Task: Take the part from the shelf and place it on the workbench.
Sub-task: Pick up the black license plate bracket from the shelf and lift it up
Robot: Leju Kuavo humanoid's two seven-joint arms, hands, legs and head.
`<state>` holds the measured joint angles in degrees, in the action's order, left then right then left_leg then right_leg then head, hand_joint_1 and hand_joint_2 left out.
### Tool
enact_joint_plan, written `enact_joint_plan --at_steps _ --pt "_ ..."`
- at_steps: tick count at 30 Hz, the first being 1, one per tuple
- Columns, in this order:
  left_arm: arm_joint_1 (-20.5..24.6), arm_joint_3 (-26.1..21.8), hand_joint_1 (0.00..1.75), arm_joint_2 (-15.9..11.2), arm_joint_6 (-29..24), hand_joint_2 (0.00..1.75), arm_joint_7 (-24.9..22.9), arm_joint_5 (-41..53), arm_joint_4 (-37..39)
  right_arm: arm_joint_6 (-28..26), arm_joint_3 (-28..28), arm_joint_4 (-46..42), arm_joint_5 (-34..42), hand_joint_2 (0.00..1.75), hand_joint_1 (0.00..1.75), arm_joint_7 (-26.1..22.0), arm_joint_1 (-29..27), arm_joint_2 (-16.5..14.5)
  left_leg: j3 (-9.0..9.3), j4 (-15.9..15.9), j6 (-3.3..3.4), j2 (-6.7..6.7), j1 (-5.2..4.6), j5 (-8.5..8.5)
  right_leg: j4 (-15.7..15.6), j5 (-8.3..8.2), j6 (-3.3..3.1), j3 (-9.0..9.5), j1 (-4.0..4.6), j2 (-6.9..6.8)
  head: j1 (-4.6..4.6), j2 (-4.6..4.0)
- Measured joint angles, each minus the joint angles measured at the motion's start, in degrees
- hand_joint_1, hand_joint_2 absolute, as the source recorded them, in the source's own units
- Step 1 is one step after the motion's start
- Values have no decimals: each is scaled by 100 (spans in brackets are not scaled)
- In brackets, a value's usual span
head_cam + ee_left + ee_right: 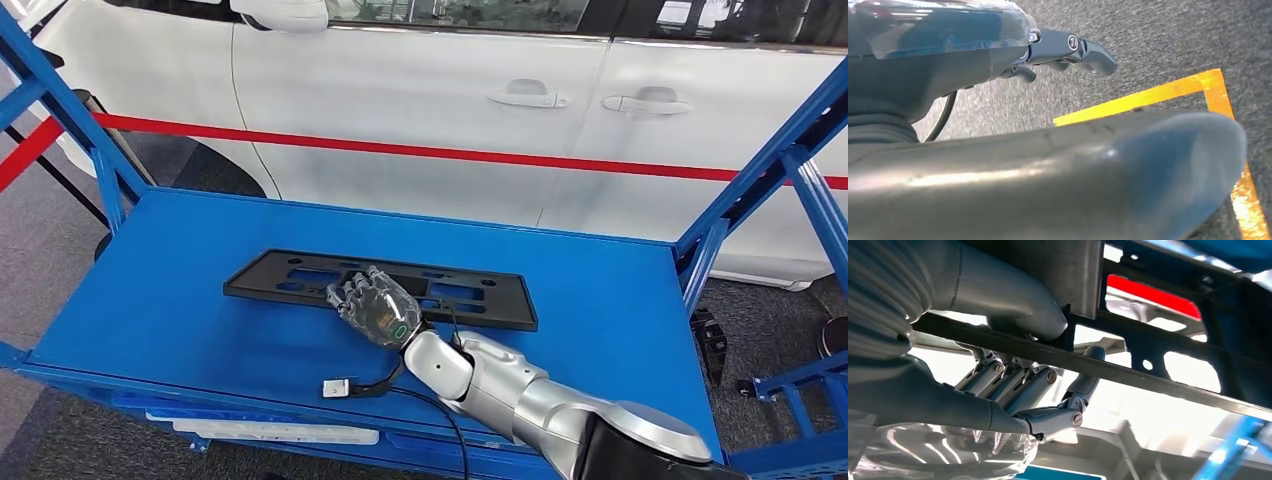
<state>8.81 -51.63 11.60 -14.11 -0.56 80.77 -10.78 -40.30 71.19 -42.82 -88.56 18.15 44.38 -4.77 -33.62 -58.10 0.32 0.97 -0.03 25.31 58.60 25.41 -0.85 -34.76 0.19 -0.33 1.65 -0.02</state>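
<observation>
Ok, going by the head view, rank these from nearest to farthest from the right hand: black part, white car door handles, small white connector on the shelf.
1. black part: under the right hand, fingers on it.
2. small white connector: on the blue shelf, on the robot's side of the hand.
3. white car door handles: far beyond the shelf.

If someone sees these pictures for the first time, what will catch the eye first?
First the flat black part, held up above the middle of the blue shelf, with the right hand on its near edge; the right wrist view shows the thumb and fingers closing around one bar of it. Behind the shelf stands a white car with a red stripe along its doors.
</observation>
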Motion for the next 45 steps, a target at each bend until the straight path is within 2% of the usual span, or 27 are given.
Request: enact_joint_plan --at_steps 6,10,17,23,25,27,29,34,41,45 --pt "-14 -144 0 -7 -108 0 33 -109 0 0 -67 -391 0 175 175 -29 -116 335 -1 -2 5 1 0 4 -1 -1 2 0 -1 1 0 0" --pt "-14 -191 0 -8 -178 175 125 -166 0 -2 -261 -656 0 175 175 -176 -260 467 -1 -1 5 1 0 4 -1 -1 2 -1 0 2 1 0" --pt "-11 -285 0 -10 -509 175 510 -297 -2 -1 -340 -1101 0 175 175 130 -303 687 -2 -1 6 1 0 4 -1 -2 3 -1 -1 2 0 0" --pt "-3 -285 0 -1 -1175 175 1366 -303 -16 -1 -288 -1223 0 175 175 588 -292 797 -2 -1 6 1 0 4 -1 -2 3 -1 -1 2 1 0" --pt "4 -286 0 4 -1209 87 1503 -340 -17 0 -214 -1255 0 175 175 717 -281 848 -3 -2 6 1 0 4 -1 -2 3 -1 -1 2 1 0" --pt "16 -287 0 8 -1127 87 1583 -406 -17 0 -136 -1279 0 175 175 774 -275 887 -3 -2 7 1 0 4 -1 -2 3 -1 -1 2 0 0" --pt "35 -289 0 9 -992 175 1633 -485 -17 0 -62 -1297 0 175 175 826 -265 915 -4 -2 7 1 0 5 -1 -2 3 -1 -1 1 -1 0" --pt "67 -296 0 9 -814 175 1672 -590 -19 0 118 -1318 0 175 175 969 -197 977 -4 -2 7 1 0 5 -1 -2 4 -1 -1 2 0 0" --pt "70 -297 0 7 -723 175 1635 -555 -20 0 243 -1357 0 175 175 946 -147 1024 -4 -2 7 1 0 5 -1 -2 4 -1 -1 1 1 0" --pt "76 -299 0 4 -499 175 1573 -609 -20 0 270 -1357 0 175 175 897 -91 1026 -5 -2 7 1 0 5 0 -3 4 -2 -1 1 1 0"
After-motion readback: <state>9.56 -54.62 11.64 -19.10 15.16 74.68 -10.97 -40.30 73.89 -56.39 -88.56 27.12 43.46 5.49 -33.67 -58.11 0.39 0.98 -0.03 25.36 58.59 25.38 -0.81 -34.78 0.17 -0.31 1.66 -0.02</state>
